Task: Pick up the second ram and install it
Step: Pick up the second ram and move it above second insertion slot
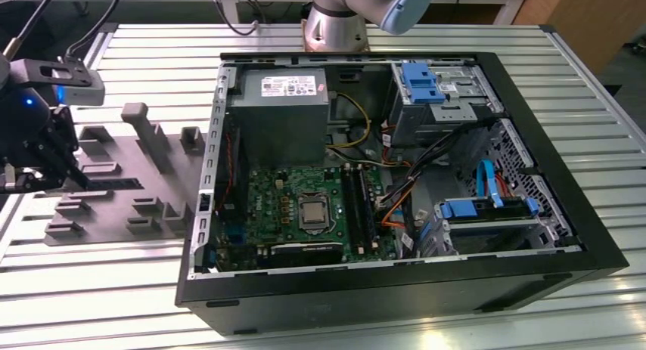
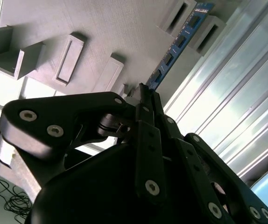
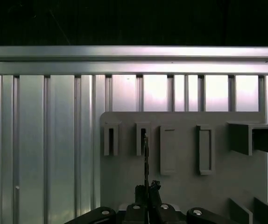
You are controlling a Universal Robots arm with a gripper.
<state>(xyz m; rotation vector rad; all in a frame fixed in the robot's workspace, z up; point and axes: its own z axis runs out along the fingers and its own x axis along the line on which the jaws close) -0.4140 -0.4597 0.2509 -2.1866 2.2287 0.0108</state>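
My gripper (image 2: 143,91) pinches one end of the second ram (image 2: 178,42) thin-side on, a hold that I judge suits a straight lift. The stick hangs on edge above the grey tray (image 2: 101,28), at nine o'clock from the open computer case (image 1: 404,278), which holds the black memory sockets (image 1: 355,202).

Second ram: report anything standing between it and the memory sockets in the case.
The gripper grips the second ram above the grey tray. Between it and the memory sockets rises the computer case's side wall on the exterior view's left. The case lies open; nothing visibly covers the sockets.
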